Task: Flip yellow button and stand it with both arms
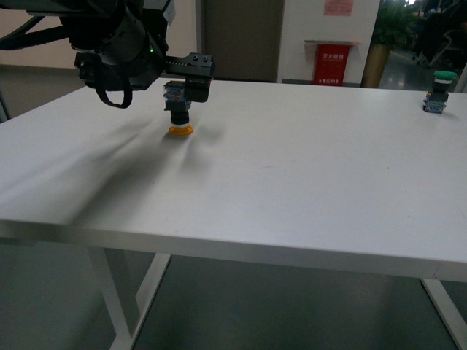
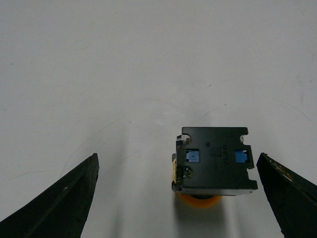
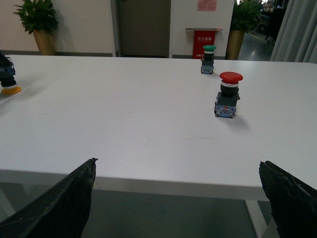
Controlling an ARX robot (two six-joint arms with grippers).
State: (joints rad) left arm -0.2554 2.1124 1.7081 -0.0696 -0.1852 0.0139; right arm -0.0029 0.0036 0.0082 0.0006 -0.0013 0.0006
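The yellow button (image 1: 179, 115) stands upside down on the white table (image 1: 292, 182), its yellow-orange cap on the surface and its dark contact body pointing up. My left gripper (image 1: 181, 86) hangs open right over it. In the left wrist view the button (image 2: 213, 161) sits between the open fingers (image 2: 64, 198), much closer to one finger, with a thin gap on that side. My right gripper (image 3: 177, 162) is open with nothing in it, low at the near table edge. From that wrist the yellow button (image 3: 9, 82) shows far off at the picture's edge.
A green-capped button (image 1: 440, 91) stands upright near the far right of the table, also visible from the right wrist (image 3: 208, 58). A red mushroom-capped button (image 3: 228, 94) stands upright nearer the right gripper. A red sign (image 1: 332, 64) and a potted plant stand behind the table.
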